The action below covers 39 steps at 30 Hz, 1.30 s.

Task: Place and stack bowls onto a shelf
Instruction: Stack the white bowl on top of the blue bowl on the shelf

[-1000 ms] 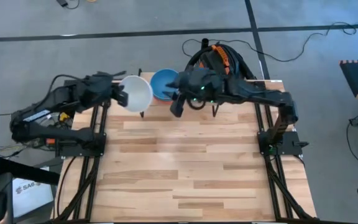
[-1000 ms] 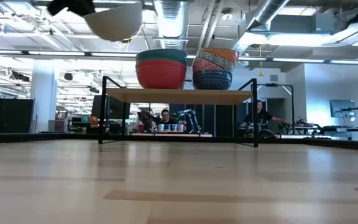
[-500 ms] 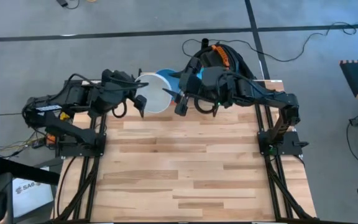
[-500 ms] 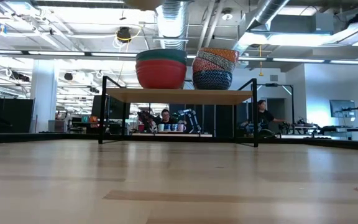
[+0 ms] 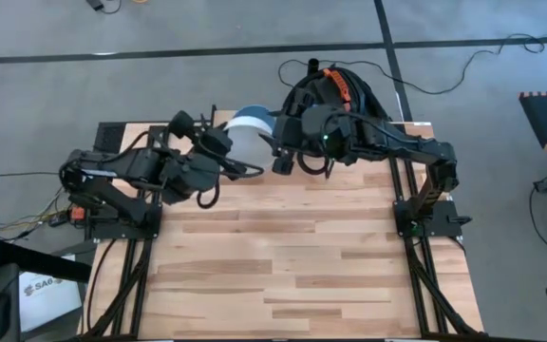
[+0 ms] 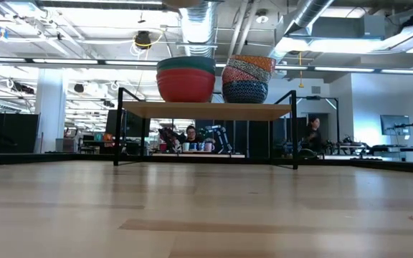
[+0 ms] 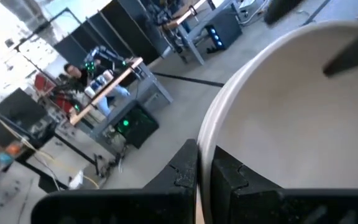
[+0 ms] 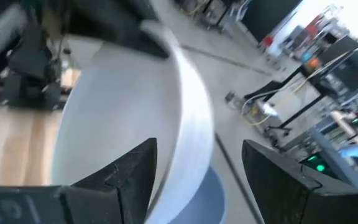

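Note:
My left gripper (image 5: pixel 226 152) is shut on a white bowl (image 5: pixel 248 139) and holds it high over the shelf, above a light-blue bowl (image 5: pixel 252 115) whose far rim shows past it. My right gripper (image 5: pixel 278 160) is open just right of the white bowl (image 8: pixel 117 118); I see no touch. In the low view the shelf (image 6: pixel 206 110) carries a red-and-teal stack (image 6: pixel 185 79) and a patterned stack (image 6: pixel 248 79), each resting by its bottom bowl on the board. The arms hide most of the shelf in the high view. My left gripper pinches the white bowl's rim (image 7: pixel 211 134) on its left side, one finger (image 7: pixel 182 171) outside the wall and one finger (image 7: pixel 232 177) inside. The fingers come from the table's left, nearly level. The bowl is lifted clear, tipped well over.
The wooden tabletop (image 5: pixel 292 256) lies bare in front of the shelf. Cables (image 5: pixel 335 85) sit behind the shelf. People show far off in the room behind the table (image 6: pixel 190 133).
My left gripper has carried the white bowl toward the table's right edge and up, out of the top of the low view. The bowl now covers most of the light-blue bowl. My right gripper has shifted slightly right beside it.

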### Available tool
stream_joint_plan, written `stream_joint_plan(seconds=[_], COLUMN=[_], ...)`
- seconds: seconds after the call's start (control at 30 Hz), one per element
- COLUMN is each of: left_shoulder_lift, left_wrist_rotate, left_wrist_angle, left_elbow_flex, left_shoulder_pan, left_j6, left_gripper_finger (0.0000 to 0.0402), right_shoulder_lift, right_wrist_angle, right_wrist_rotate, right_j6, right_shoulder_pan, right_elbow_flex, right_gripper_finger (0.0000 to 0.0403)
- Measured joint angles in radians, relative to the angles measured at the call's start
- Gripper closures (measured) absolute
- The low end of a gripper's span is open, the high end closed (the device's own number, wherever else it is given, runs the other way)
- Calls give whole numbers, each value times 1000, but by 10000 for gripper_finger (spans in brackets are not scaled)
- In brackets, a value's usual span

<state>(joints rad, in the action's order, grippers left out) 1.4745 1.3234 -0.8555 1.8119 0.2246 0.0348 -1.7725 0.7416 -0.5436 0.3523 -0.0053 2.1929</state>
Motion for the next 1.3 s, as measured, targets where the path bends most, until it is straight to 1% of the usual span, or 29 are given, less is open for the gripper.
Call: stream_joint_plan(seconds=[0.07, 0.17, 0.3, 0.4, 0.6, 0.7, 0.73, 0.87, 0.97, 1.13, 1.23, 1.3], left_shoulder_lift=[9, 11, 11, 11, 18, 24, 26, 25, 15, -55, -97, -119], left_wrist_rotate=[8, 14, 20, 20, 11, -15, -21, -41, -24, -7, -45, -67], left_wrist_angle=[14, 54, 112, 136, 148, 170, 176, 188, 207, 291, 289, 253], left_elbow_flex=[22, 33, 33, 34, 33, 33, 34, 34, 34, 36, 36, 36], left_shoulder_pan=[17, 34, 50, 55, 56, 54, 55, 57, 57, 58, 57, 57], left_j6=[34, 59, 79, 74, -18, -72, -82, -80, -51, -19, -53, -94], left_gripper_finger=[401, 401, 401, 400, 396, 380, 371, 324, 285, 227, 204, 197], right_shoulder_lift=[0, 0, 0, 0, 2, 0, -1, -3, -3, -10, -35, -67], right_wrist_angle=[38, 47, 31, 31, 30, 37, 40, 40, 43, 13, -11, -28], right_wrist_rotate=[3, 7, 7, -4, -31, -34, -25, 17, 67, 147, 219, 273], right_j6=[-15, -15, -15, -33, -93, -96, -95, -115, -161, -261, -311, -340], right_shoulder_pan=[-3, -4, -5, -9, -18, -24, -27, -46, -87, -224, -320, -370], right_elbow_flex=[0, 0, 0, 0, 1, 0, -1, -2, -2, -1, -1, -1], right_gripper_finger=[142, 145, 170, 209, 323, 371, 380, 380, 380, 377, 375, 375])
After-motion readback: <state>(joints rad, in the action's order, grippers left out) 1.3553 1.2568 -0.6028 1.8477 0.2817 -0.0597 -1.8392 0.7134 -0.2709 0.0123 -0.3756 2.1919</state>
